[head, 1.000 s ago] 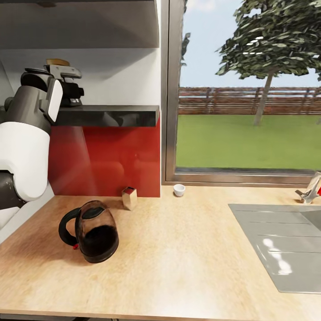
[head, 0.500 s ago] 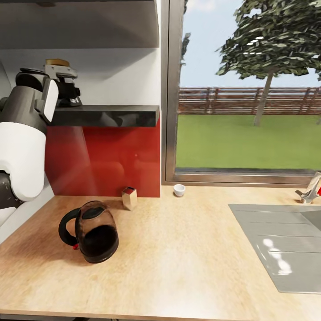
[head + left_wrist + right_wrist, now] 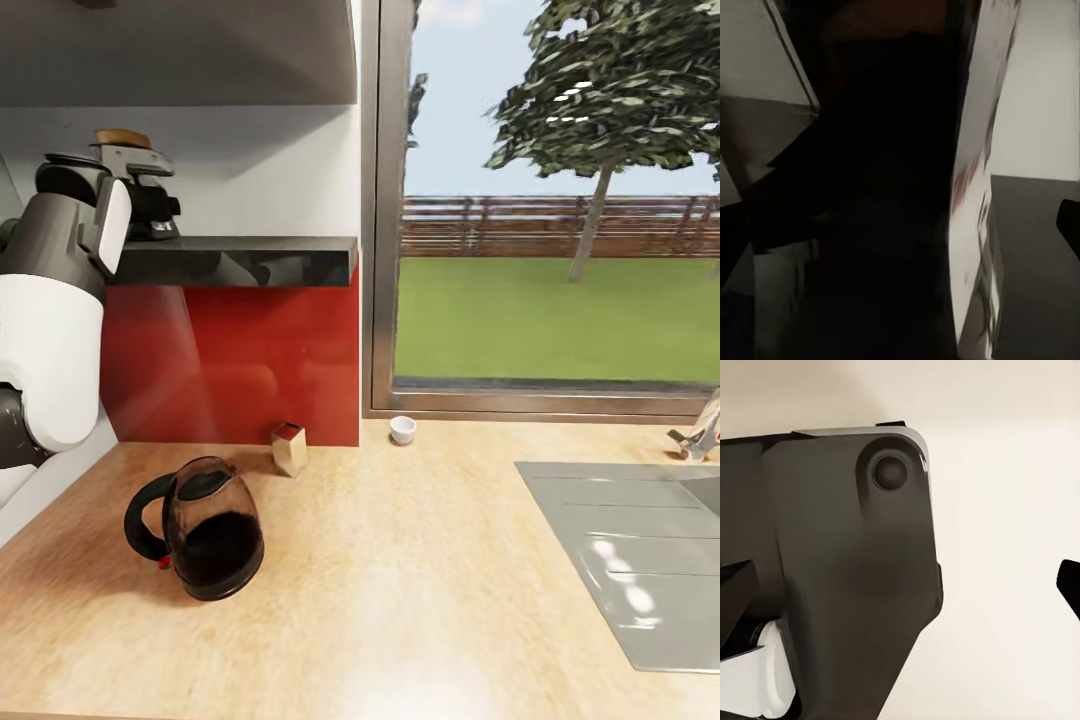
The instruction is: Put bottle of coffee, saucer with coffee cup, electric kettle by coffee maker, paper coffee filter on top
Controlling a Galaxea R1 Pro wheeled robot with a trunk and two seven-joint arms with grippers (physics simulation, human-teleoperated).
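Dark glass electric kettle (image 3: 203,530) upright on the wooden countertop (image 3: 420,560); left gripper (image 3: 150,205) at the black shelf (image 3: 240,260), grip state unclear.

No text, label, brand or number can be read anywhere. The electric kettle (image 3: 197,527) on the surface (image 3: 420,590) bears no legible marking — nor does the small box (image 3: 290,445) behind it. The pale, mottled panel (image 3: 971,195) in the left wrist view is too blurred to read.

The left arm (image 3: 55,310) is raised, its gripper (image 3: 150,205) at shelf height, jaw state hidden.
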